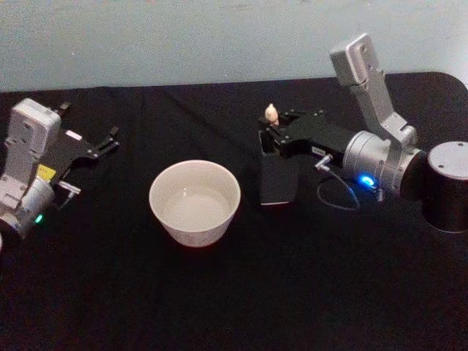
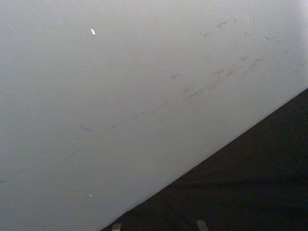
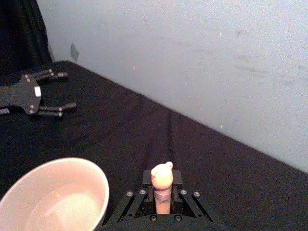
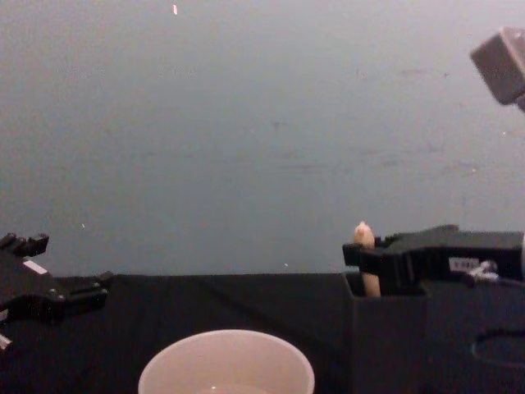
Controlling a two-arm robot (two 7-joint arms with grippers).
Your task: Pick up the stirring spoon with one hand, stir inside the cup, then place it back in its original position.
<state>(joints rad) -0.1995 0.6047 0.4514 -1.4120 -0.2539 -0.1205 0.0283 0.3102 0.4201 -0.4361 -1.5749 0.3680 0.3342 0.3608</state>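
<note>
Right gripper sits over the dark holder box, fingers closed on the handle of the stirring spoon. The spoon stands upright in the box, knobby tip poking above. The cup stands left of the box, not touching. Left gripper is parked far left over the black table, fingers spread open.

We read this as a robotics lab test cell. The surface is draped in plain black cloth, and a bare pale wall sits right behind it, marked with scuffs. Left arm and right arm are silver-grey, status lights lit, with a loose cable looping off the right one. A plain cup is staged mid-surface.
</note>
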